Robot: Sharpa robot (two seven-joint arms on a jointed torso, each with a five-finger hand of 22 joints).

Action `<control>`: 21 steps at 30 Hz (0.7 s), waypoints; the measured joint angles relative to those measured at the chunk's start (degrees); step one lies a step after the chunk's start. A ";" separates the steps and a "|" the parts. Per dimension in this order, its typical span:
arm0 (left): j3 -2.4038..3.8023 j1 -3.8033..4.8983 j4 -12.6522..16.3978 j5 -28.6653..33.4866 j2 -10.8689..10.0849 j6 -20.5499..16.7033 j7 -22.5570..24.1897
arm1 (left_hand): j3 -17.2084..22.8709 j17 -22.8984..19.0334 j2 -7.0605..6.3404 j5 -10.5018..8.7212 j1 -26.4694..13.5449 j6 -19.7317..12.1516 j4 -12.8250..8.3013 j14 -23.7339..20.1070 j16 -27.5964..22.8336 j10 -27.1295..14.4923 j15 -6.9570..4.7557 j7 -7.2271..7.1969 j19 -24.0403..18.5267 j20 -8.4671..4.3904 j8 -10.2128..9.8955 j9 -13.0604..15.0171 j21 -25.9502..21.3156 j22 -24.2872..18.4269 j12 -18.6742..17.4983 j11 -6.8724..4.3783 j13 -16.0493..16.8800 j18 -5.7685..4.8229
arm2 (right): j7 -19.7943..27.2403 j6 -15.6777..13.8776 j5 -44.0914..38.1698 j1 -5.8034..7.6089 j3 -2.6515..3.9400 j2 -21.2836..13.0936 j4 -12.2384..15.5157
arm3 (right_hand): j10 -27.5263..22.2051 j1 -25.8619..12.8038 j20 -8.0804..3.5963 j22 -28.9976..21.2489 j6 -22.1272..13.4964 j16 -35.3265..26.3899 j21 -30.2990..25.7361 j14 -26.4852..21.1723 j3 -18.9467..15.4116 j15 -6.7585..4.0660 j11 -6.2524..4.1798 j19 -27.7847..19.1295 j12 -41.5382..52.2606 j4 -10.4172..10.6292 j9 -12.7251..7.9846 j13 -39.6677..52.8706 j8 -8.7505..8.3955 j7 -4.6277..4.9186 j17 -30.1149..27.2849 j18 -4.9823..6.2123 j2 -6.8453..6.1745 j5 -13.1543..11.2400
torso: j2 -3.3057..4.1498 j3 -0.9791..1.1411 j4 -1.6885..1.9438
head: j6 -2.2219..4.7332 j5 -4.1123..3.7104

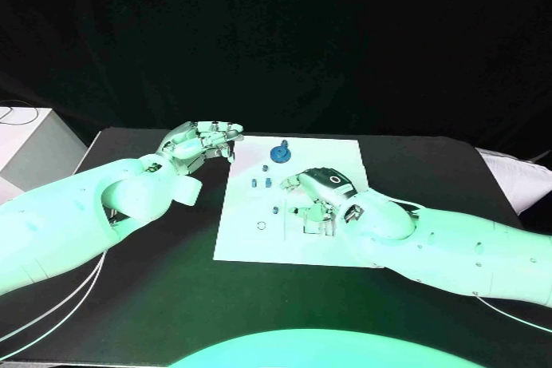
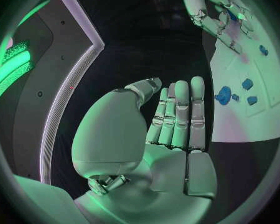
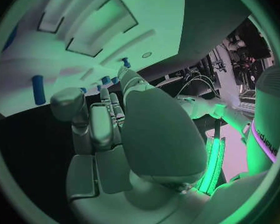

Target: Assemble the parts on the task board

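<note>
Nearest, the right hand (image 1: 320, 186) lies low over the middle of the board (image 1: 247, 244), its fingers (image 3: 99, 127) curled together toward the slots; they pinch no part, since a gap shows between the thumb and index tips. Just beyond it small blue pegs (image 1: 262, 180) stand in the board, and further back sits a larger round blue part (image 1: 280, 153) near the far edge. From the left wrist view this round part (image 2: 223, 95) lies flat with smaller pieces (image 2: 247, 83) beside it.

These parts look like hard, light plastic: stiff, not fragile, probably slick, and small enough to roll or tip. My guess is that pegs are best pinched at the sides of the shaft, and the round part by its rim.

At the far left corner of the board the left hand (image 1: 205, 141) hovers over the bench (image 1: 150, 304), fingers (image 2: 180, 114) straight, side by side, holding nothing. Right arm and hand cover the slots, so a reach from the left would likely be blocked.
</note>
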 measured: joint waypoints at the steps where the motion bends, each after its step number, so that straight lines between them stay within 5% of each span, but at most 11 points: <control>1: 0.00 -0.04 -0.08 0.00 -0.01 0.00 0.00 | 0.00 0.00 0.00 0.00 0.00 0.00 0.00 0.00 0.00 0.00 0.00 0.00 0.00 0.00 0.00 0.00 0.00 0.00 0.00 0.00 0.00 0.00 | 0.14 0.19 0.59 0.61 0.09 -0.68 0.29 | 1.56 0.00 -0.16 0.81 0.44 0.50 0.70 0.20 0.61 -0.20 -0.31 0.33 0.75 -0.02 -0.05 0.12 0.16 -0.24 0.73 0.00 0.00 0.00 | -0.01 0.01 -0.06 | 0.07 -0.05; 8: 0.00 -0.68 -0.16 0.09 -0.03 0.00 -0.02 | 0.00 0.00 0.00 0.00 0.00 0.00 0.00 0.00 0.00 0.00 0.00 0.00 0.00 0.00 0.00 0.00 0.00 -0.12 0.00 0.00 0.00 0.00 | 1.13 2.96 4.44 5.28 0.68 -4.87 0.51 | 3.51 -0.43 -0.52 2.54 1.82 1.27 1.98 0.07 1.83 -0.49 -0.73 0.69 1.24 -0.01 -0.05 -0.01 1.11 -0.19 2.24 -0.01 -0.43 0.00 | -0.21 0.14 -0.55 | 0.85 -0.54; 12: 0.00 -1.01 -0.16 0.19 0.02 0.02 -0.04 | 0.00 0.00 0.00 0.00 0.00 0.00 0.00 0.00 0.00 0.00 0.00 0.00 0.00 0.00 0.00 0.00 0.00 -0.12 0.00 0.00 0.00 0.00 | 1.42 5.84 5.75 7.24 0.86 -6.38 -0.82 | 2.52 -1.29 -0.52 2.54 1.64 1.57 1.98 0.07 1.83 -0.49 -0.70 0.69 0.93 -0.01 -0.25 -0.23 1.11 -0.86 2.25 -0.01 -1.29 -2.06 | -0.31 0.25 -0.79 | 1.35 -0.65; 21: 0.00 -1.29 -0.28 0.36 0.11 0.06 -0.07 | 0.00 0.01 0.00 0.00 0.00 0.00 0.00 0.00 0.00 0.00 0.00 0.00 0.00 0.00 0.00 0.00 0.00 -0.11 0.00 0.00 0.00 0.00 | 1.47 11.84 6.31 7.98 0.67 -5.86 -5.71 | 1.03 -1.52 -0.52 2.26 1.91 1.57 1.97 0.07 0.62 -0.49 -0.30 0.69 0.32 -0.06 -0.38 -0.24 1.11 -1.96 2.28 -0.01 -1.51 -2.70 | -0.32 0.36 -0.93 | 1.49 -0.70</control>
